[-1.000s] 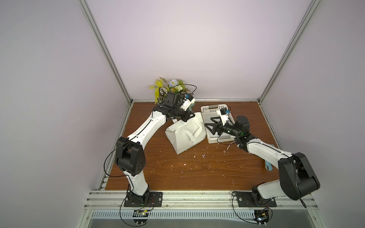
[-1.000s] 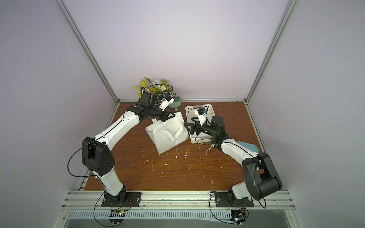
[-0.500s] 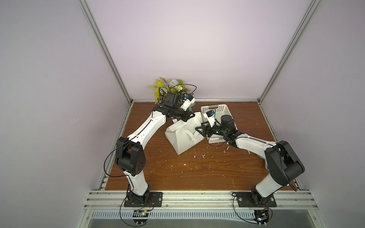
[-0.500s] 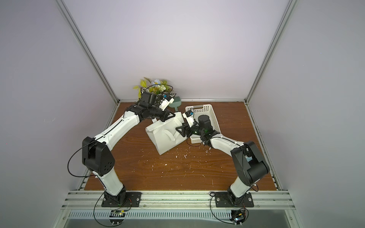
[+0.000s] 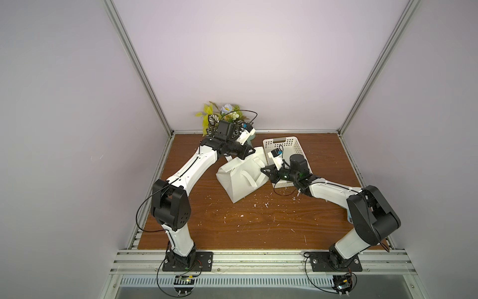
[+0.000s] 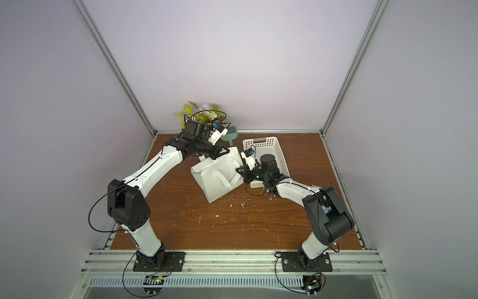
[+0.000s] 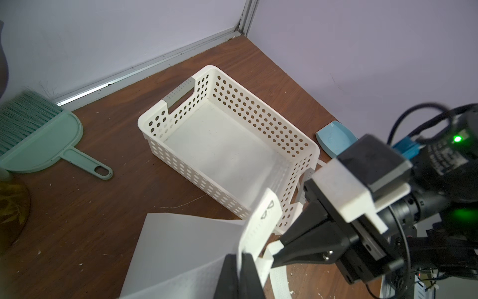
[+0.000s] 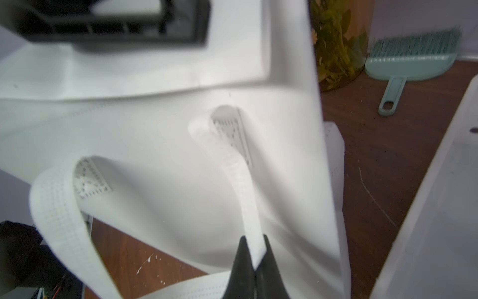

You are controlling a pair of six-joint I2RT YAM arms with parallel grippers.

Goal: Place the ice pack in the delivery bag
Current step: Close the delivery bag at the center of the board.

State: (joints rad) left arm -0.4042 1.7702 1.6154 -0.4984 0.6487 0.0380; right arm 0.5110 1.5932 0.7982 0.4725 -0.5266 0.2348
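Wood-grain worktop [image 5: 258, 227] flecked with white crumbs, boxed in by pale lilac walls.
The white delivery bag [image 5: 236, 181] stands tilted mid-worktop, with a perforated basket [image 5: 297, 146] just beside it at 2 o'clock. The left hand [image 5: 248, 152] is pinched shut on the bag's 12 o'clock top edge. The right hand [image 8: 254, 261] is clamped on a strap [image 8: 241, 181] at 3 o'clock.
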